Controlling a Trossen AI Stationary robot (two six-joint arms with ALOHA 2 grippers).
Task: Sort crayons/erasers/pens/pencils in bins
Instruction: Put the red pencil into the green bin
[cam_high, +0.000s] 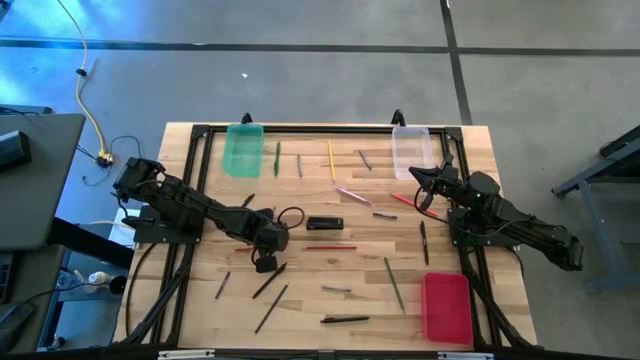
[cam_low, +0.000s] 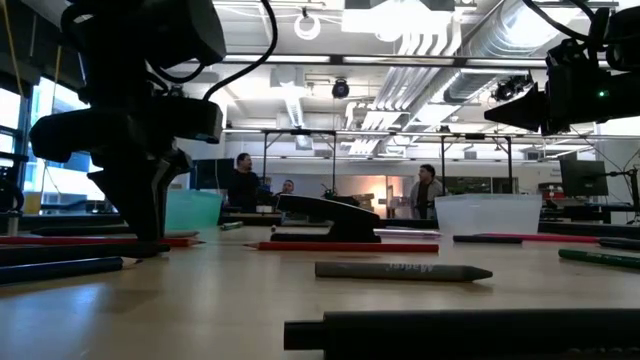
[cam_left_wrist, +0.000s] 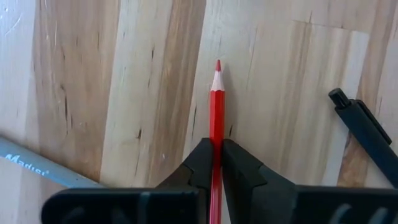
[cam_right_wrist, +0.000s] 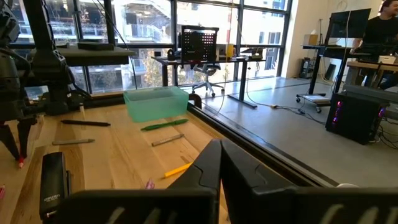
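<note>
A grey pencil (cam_left_wrist: 46, 169) lying on the wooden table has pale letters on its side; they look like "Madis", but the word is cut off. A grey crayon (cam_low: 403, 271) in the low view also carries a printed word, upside down and looking like "Madis". The black stapler (cam_right_wrist: 52, 179) has small white print, not readable.

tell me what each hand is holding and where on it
The left hand is shut on the red pencil, just behind its sharpened tip. The right hand is shut on nothing.
</note>
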